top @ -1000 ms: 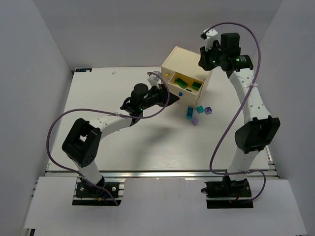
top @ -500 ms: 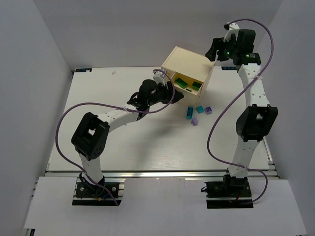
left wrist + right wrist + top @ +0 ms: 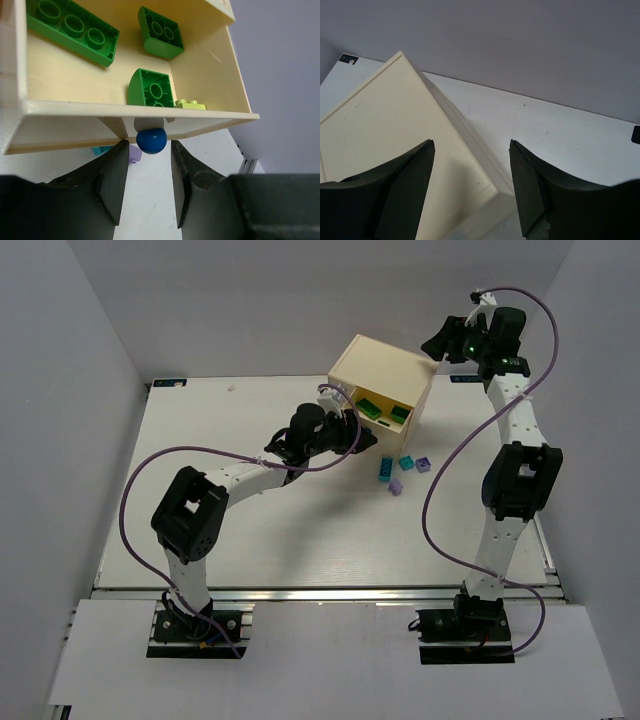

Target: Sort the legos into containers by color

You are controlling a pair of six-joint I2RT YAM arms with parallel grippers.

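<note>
Left gripper (image 3: 148, 151), narrowly parted and empty, straddles the blue knob (image 3: 151, 140) of the open drawer (image 3: 125, 107), green legos (image 3: 152, 90) just beyond it; an off-centre pinch could slip off and shove the unbraced chest (image 3: 385, 362).

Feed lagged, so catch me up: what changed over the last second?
The left gripper reached forward to the chest and now straddles the blue knob, jaws open. The right gripper, open, swung right from above the chest. The open drawer and loose bricks stayed put.

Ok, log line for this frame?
left gripper: open, straddling blue knob | drawer: open, green legos inside | right gripper: open, empty, right of chest | table: four loose legos
</note>
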